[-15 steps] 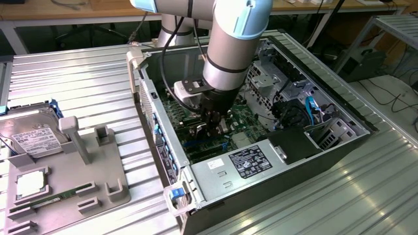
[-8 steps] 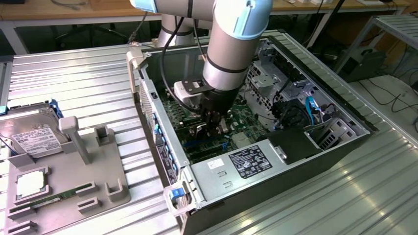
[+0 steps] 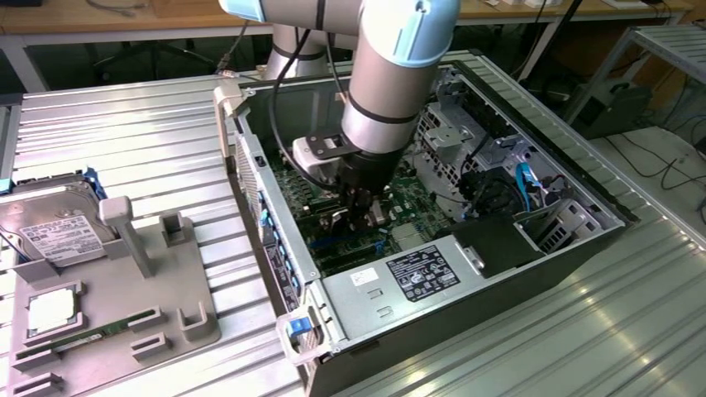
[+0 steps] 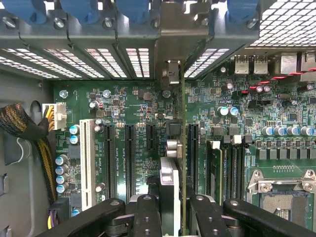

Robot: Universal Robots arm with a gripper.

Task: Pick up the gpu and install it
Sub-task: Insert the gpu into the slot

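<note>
Item — gpu (image 4: 181,148), edge-on and upright, clamped in the part-closed tool (image 4: 170,207); long axis parallel to the motherboard slots (image 4: 129,155), bracket end toward the rear slot openings.

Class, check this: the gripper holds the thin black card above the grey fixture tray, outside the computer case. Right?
Wrong place. In the exterior view the gripper holds the thin black card inside the open black computer case, over the green motherboard.

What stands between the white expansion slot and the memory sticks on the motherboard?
The gpu, held edge-on in the claw, with black expansion slots beside it, in the wrist view.
</note>
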